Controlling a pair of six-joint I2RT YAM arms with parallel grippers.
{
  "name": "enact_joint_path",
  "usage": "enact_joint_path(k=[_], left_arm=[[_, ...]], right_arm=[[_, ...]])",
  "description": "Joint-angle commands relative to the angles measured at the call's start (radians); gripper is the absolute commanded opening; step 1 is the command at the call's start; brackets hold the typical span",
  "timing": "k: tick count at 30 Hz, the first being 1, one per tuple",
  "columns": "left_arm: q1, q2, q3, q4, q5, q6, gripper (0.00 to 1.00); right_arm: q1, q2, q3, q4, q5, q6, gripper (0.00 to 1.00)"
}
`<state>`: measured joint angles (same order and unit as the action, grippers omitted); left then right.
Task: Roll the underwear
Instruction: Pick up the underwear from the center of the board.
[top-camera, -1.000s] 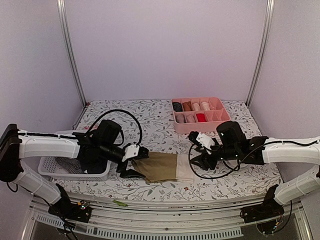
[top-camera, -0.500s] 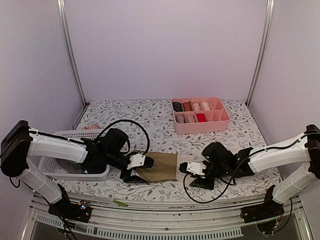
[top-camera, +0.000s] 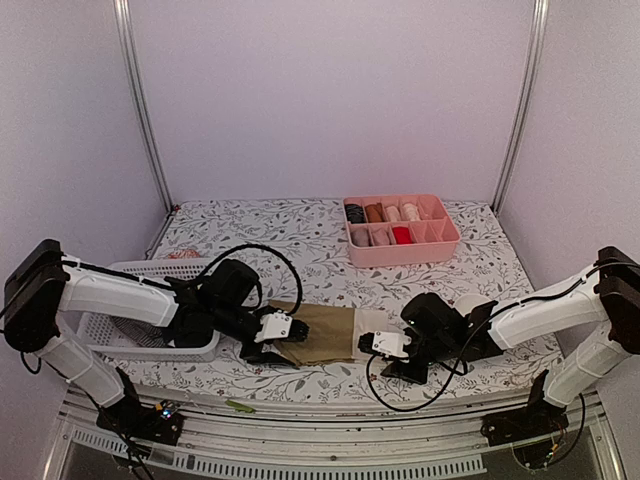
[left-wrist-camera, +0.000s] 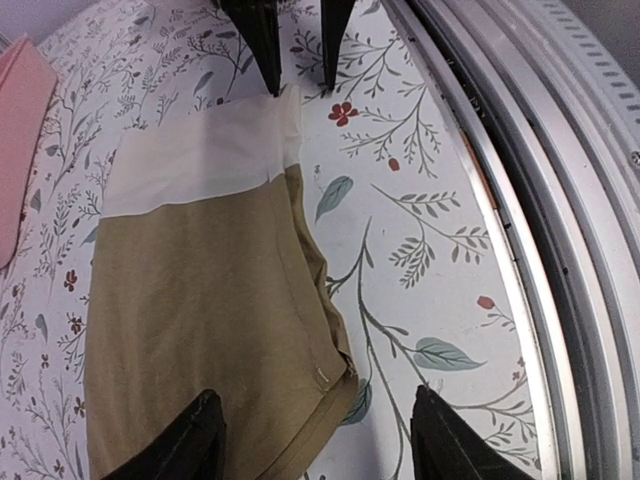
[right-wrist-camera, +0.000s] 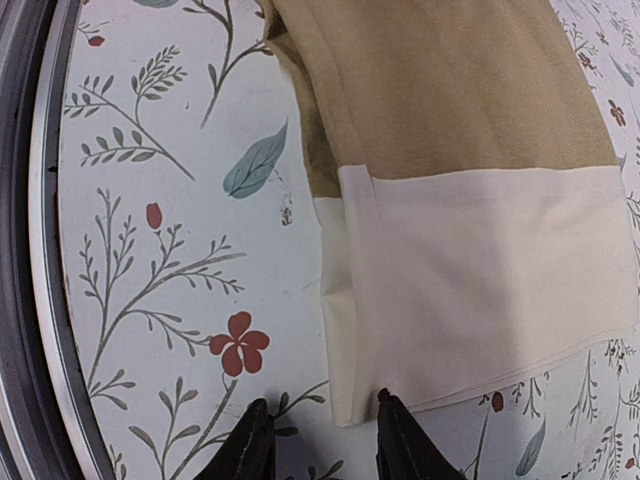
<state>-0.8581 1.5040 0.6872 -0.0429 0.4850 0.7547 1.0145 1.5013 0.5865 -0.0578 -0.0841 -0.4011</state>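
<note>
Partly open, left end effector (left-wrist-camera: 316, 405) and right end effector (right-wrist-camera: 322, 412) straddle underwear (top-camera: 320, 333) beside basket (top-camera: 140, 350).

Free floral table (top-camera: 260, 230) is found from 10 to 12 o'clock of the underwear (top-camera: 322, 333), as far as the back wall (top-camera: 330, 100), while the way is barred at 1 o'clock by the pink tray (top-camera: 400, 256) and at 9 o'clock by the white basket (top-camera: 130, 350). The cloth's ends are taken up by the left gripper (left-wrist-camera: 315, 400) at 8 o'clock and the right gripper (right-wrist-camera: 320, 400) at 4 o'clock, with both arms stretched low across the near strip. At 6 o'clock only a narrow band of table is offered before the metal rail (top-camera: 330, 425).
</note>
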Motion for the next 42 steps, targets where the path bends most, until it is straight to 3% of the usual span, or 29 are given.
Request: enact_joint_path(k=[1, 6, 11, 17, 28, 33, 40, 42], left_arm=[[-0.019, 0.007, 0.005, -0.021, -0.002, 0.045, 0.63], [-0.023, 0.017, 0.01, -0.032, -0.002, 0.058, 0.6], [-0.043, 0.033, 0.008, -0.051, -0.027, 0.116, 0.51], [-0.078, 0.078, 0.013, -0.035, -0.096, 0.129, 0.42], [-0.116, 0.194, 0.061, 0.033, -0.165, 0.097, 0.43], [-0.116, 0.238, 0.076, 0.053, -0.227, 0.087, 0.38], [-0.117, 0.217, 0.089, -0.042, -0.213, 0.11, 0.03], [-0.117, 0.196, 0.083, -0.075, -0.192, 0.117, 0.0]], right_arm=[[0.006, 0.005, 0.003, -0.008, 0.031, -0.005, 0.35], [0.007, 0.041, 0.013, -0.007, 0.041, -0.027, 0.32], [0.006, 0.102, 0.025, -0.01, 0.067, -0.011, 0.1], [0.006, 0.111, 0.022, -0.019, 0.07, 0.008, 0.0], [0.007, 0.092, 0.022, -0.051, 0.103, 0.019, 0.0], [0.006, 0.062, 0.019, -0.073, 0.12, 0.018, 0.0], [0.006, 0.055, 0.034, -0.075, 0.123, 0.024, 0.0], [0.007, 0.052, 0.044, -0.071, 0.105, 0.03, 0.0]])
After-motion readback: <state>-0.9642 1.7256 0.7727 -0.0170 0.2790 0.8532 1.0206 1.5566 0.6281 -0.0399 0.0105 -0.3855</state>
